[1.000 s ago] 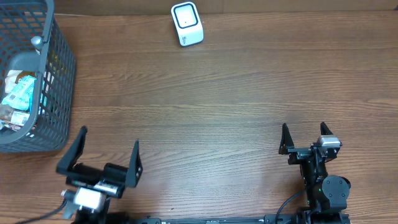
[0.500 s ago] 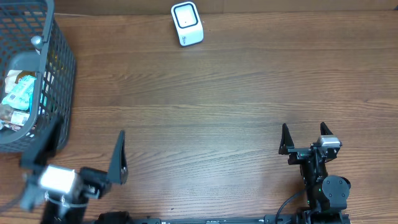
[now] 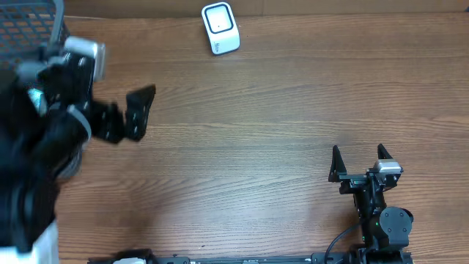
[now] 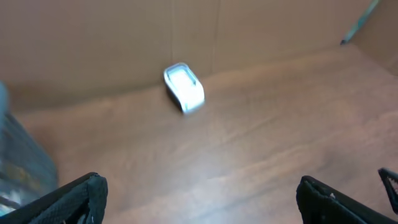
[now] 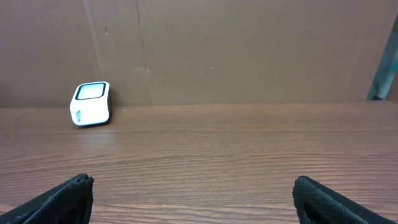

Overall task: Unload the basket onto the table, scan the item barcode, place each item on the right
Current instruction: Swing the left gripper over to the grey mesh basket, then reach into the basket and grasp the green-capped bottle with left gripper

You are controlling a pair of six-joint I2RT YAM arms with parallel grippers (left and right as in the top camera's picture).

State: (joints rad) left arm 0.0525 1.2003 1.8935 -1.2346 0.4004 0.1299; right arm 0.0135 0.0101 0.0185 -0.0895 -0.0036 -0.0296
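The white barcode scanner (image 3: 220, 28) stands at the back of the wooden table (image 3: 256, 110); it also shows in the left wrist view (image 4: 184, 87) and the right wrist view (image 5: 91, 103). My left gripper (image 4: 199, 196) is open and empty, raised high at the left. One of its fingers (image 3: 139, 110) juts out over the table beside the grey basket (image 3: 29, 15). The arm's blurred bulk covers most of the basket, so the item is hidden. My right gripper (image 3: 359, 160) rests open and empty near the front right edge, facing the back wall.
A brown cardboard wall (image 5: 249, 50) runs along the table's back edge, right behind the scanner. The basket's blurred side (image 4: 12, 162) shows at the left edge of the left wrist view.
My left arm has lifted off the front left edge and swung up and back toward the basket, now covering it from above. The right arm has not moved.
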